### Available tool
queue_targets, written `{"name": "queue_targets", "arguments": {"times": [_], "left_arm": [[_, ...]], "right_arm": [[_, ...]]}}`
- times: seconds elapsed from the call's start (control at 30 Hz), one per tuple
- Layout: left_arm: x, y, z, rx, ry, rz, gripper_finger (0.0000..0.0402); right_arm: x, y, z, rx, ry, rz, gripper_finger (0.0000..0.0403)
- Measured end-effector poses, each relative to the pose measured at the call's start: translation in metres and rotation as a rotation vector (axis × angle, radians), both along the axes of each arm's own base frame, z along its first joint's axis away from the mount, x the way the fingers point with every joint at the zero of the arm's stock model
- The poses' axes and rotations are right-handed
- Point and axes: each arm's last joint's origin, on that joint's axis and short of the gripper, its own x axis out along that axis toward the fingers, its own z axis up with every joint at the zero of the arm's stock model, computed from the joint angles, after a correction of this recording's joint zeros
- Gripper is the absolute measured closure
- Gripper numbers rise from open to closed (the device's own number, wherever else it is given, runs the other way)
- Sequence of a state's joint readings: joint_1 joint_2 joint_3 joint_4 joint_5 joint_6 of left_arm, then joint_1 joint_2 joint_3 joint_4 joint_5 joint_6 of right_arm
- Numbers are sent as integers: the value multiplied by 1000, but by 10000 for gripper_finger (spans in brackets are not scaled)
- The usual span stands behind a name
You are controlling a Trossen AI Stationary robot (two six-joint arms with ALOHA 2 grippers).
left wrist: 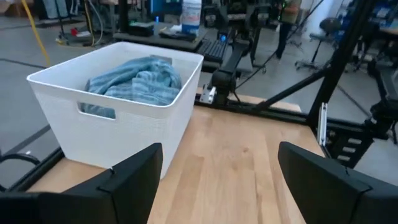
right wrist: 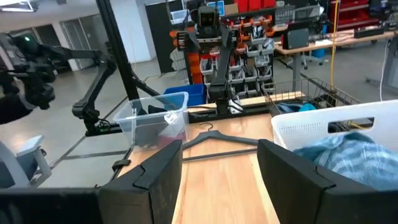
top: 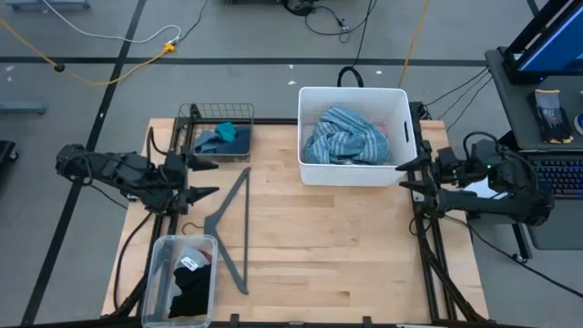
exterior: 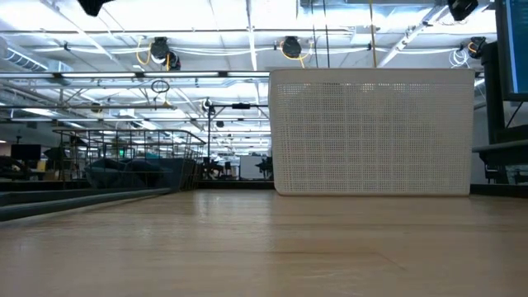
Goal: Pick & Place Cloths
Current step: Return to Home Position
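Holding blue-striped towel [top: 344, 135]: white laundry bin [top: 308, 169].

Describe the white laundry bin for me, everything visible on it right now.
The white rectangular plastic laundry bin stands upright, open-topped, at the far edge of the wooden table, right of centre. Its walls show a fine woven-looking grid, with a cut-out handle slot near the rim. A crumpled blue-striped towel lies in it.
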State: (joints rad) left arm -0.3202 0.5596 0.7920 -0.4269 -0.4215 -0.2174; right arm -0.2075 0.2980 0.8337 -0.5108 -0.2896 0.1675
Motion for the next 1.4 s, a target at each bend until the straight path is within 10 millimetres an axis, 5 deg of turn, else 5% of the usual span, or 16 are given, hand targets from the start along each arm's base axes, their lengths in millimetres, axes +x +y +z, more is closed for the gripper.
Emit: {"name": "queue_targets", "arguments": {"times": [0.17, 0.4, 0.6, 1.17, 1.4], "left_arm": [[-7, 2, -24, -12, -14, 7, 83], [-8, 4, -50, -38, -16, 81, 84], [-9, 5, -58, -56, -11, 86, 84], [-4, 3, -85, -103, 54, 111, 88], [-4, 3, -89, -123, 69, 119, 83]], "right_arm": [[-8, 2, -9, 31, -6, -6, 202], [0, -1, -46, 60, 13, -28, 202], [12, -3, -83, 87, -15, -14, 202], [38, -4, -146, 139, -281, 149, 202], [37, -3, -142, 186, -330, 199, 202]]}}
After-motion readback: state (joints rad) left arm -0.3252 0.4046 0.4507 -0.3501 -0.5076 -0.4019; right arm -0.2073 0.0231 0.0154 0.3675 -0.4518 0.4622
